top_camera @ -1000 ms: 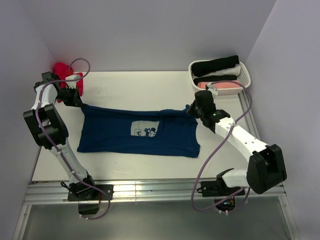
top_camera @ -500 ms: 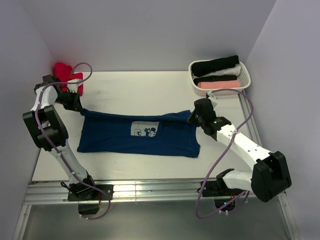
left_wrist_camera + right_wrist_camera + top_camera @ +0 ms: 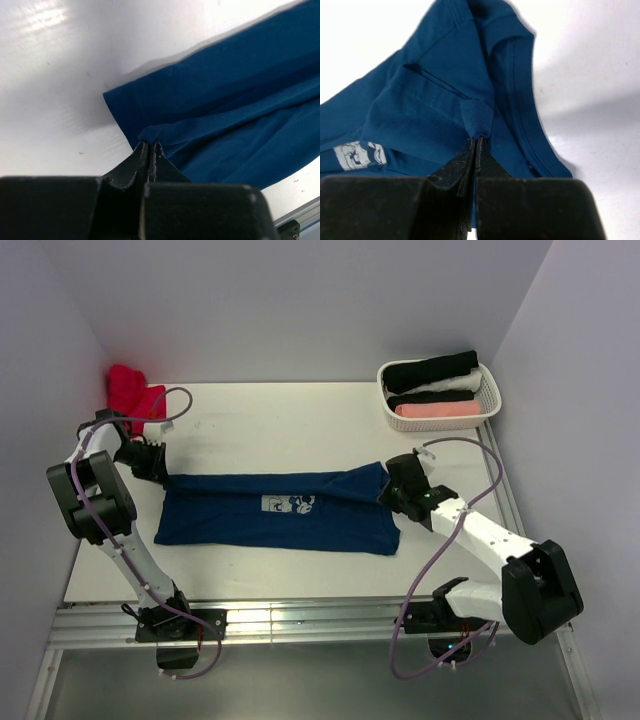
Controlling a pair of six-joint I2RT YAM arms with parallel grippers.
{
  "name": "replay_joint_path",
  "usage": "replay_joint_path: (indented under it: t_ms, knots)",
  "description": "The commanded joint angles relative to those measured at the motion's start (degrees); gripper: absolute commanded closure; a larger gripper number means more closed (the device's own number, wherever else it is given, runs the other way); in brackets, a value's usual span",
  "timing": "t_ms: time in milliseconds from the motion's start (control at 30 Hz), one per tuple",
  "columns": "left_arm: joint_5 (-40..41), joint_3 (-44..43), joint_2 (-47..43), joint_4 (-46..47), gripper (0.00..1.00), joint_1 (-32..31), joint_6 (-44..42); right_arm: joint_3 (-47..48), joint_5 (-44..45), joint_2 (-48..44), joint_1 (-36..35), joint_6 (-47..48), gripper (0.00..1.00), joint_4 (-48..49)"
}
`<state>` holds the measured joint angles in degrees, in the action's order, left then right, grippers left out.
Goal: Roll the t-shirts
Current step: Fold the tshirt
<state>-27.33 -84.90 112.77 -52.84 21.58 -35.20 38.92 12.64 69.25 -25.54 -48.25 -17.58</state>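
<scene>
A navy blue t-shirt (image 3: 275, 512) with a pale cartoon print (image 3: 290, 504) lies across the table's middle, its far edge folded toward the front. My left gripper (image 3: 160, 473) is shut on the shirt's far left corner (image 3: 150, 134). My right gripper (image 3: 385, 485) is shut on a pinch of cloth at the far right corner (image 3: 479, 117). A red t-shirt (image 3: 135, 390) lies crumpled at the far left. Rolled black, white and pink shirts fill the basket (image 3: 487, 390).
The white basket stands at the far right corner of the table. Purple walls close in on the left, back and right. A metal rail (image 3: 300, 620) runs along the near edge by the arm bases.
Both grippers have pulled the shirt's far edge toward the front, narrowing the shirt into a shorter band. The red shirt is now uncovered by the left arm.
</scene>
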Motion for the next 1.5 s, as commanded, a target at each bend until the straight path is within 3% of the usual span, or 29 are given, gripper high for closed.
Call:
replay_joint_path:
  t_ms: [0, 267, 400, 533, 567, 667, 767, 1067, 1467]
  knots:
    - [1.1, 1.6, -3.2, 1.2, 1.0, 0.4, -2.1, -1.5, 0.2, 0.5, -0.5, -1.9, 1.0, 1.1]
    - [2.0, 3.3, -3.5, 2.4, 0.99, 0.5, -2.0, -2.0, -0.3, 5.1, -1.4, -2.7, 1.0, 1.6]
    - [3.2, 3.9, -4.1, 4.1, 0.87, 0.6, -1.1, -2.2, -0.8, 6.0, -1.6, -2.6, 0.99, 2.1]
    - [2.6, 3.2, -4.3, 4.1, 0.73, 1.0, -0.9, -2.1, -1.0, 6.2, -2.1, -2.2, 0.83, 2.0]
    - [2.5, 3.1, -4.6, 4.1, 0.66, 1.2, -0.7, -2.1, -1.2, 6.2, -2.1, -2.1, 0.74, 1.9]
    - [2.1, 2.6, -5.1, 3.7, 0.54, 1.4, -1.0, -1.8, -1.3, 5.6, -2.1, -1.5, 0.6, 1.3]
    - [1.8, 1.7, -5.6, 3.4, 0.48, 2.1, -1.0, -1.4, -0.9, 4.3, -2.2, -1.2, 0.55, 0.0]
    - [0.6, -5.7, -5.3, -0.4, 0.49, 4.7, -1.3, 6.2, -0.2, 2.5, -2.2, 0.9, 0.54, -2.9]
    - [-0.7, -7.3, -6.2, -1.5, 0.49, 4.8, -0.7, 22.2, -4.6, 24.2, -2.8, 2.5, 0.49, 0.8]
